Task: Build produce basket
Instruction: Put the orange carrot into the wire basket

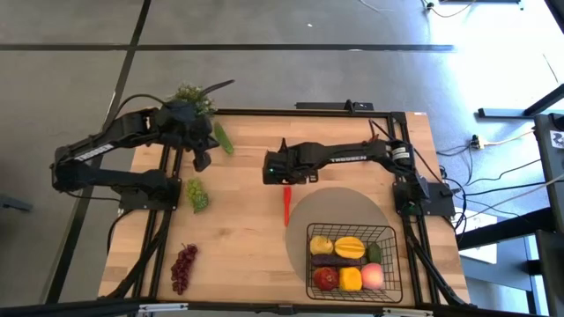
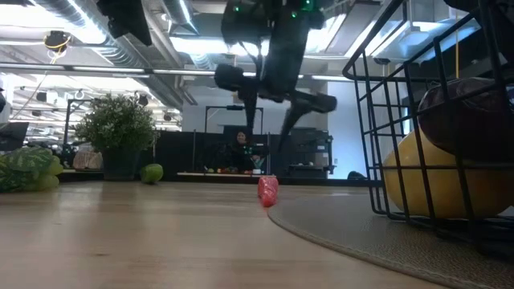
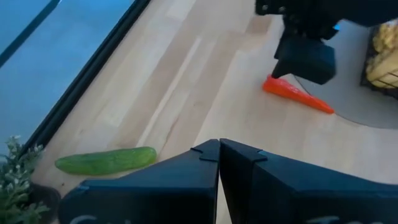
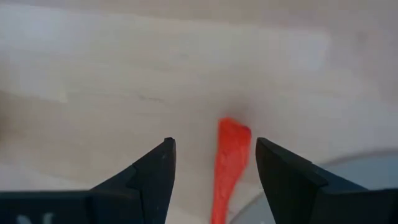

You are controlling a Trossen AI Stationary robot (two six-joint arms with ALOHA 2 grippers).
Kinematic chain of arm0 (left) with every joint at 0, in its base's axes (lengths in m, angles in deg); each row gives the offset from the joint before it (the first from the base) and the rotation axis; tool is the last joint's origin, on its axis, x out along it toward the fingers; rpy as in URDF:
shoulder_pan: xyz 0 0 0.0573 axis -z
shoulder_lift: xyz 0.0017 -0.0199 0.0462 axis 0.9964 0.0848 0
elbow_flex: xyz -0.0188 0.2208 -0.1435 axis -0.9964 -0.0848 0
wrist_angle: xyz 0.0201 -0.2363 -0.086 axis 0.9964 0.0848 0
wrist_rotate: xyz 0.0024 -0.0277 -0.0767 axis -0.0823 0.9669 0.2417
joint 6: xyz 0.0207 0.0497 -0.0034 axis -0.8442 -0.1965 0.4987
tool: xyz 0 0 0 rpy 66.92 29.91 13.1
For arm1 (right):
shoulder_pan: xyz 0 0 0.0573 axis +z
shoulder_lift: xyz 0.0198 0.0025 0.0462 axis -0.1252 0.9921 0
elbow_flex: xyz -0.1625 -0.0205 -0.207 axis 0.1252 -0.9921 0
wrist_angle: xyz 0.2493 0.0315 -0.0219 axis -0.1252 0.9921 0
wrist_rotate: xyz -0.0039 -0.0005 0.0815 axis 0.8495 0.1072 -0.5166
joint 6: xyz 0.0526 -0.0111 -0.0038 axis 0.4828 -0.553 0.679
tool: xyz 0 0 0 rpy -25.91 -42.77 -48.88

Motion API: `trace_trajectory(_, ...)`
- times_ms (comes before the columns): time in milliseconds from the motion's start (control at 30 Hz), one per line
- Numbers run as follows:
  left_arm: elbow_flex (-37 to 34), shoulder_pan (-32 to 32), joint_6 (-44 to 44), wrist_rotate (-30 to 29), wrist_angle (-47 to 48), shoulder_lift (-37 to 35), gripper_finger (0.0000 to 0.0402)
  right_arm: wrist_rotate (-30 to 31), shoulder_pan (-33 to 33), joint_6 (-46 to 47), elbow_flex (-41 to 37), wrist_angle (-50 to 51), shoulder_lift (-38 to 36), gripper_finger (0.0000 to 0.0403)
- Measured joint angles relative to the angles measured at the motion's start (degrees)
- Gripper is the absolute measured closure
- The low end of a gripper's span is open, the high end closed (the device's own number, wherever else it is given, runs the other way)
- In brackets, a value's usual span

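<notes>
One wooden table carries everything, and one grey round mat lies on it toward the right arm's side. One black wire basket sits on that mat and holds seven pieces of produce that can be counted from above: a lemon, a yellow mango, a dark purple piece, a green piece, a red apple, a yellow pepper and a pink peach. One potted plant stands at the table's far edge, well away from the basket. Four pieces lie loose outside the basket: one cucumber beside the plant, one bunch of green grapes, one bunch of purple grapes, and one red chili at the mat's edge. The right gripper hovers over the chili, fingers apart with the chili between them, untouched. The left gripper waits near the cucumber, fingers together and empty.
</notes>
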Motion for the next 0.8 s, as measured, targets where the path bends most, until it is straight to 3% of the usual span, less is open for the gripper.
trace_trajectory(333, 0.00, 0.00, -1.71, 1.05, 0.11, -0.02, 0.0401, -5.57, 1.08, 5.68, -4.80, -2.30, -0.09, 0.0193)
trace_trajectory(800, 0.00, 0.00, -1.73, 1.03, 0.09, 0.00, 0.0401, -5.42, 2.47, 10.48, -11.84, -11.67, -0.08, 0.0193)
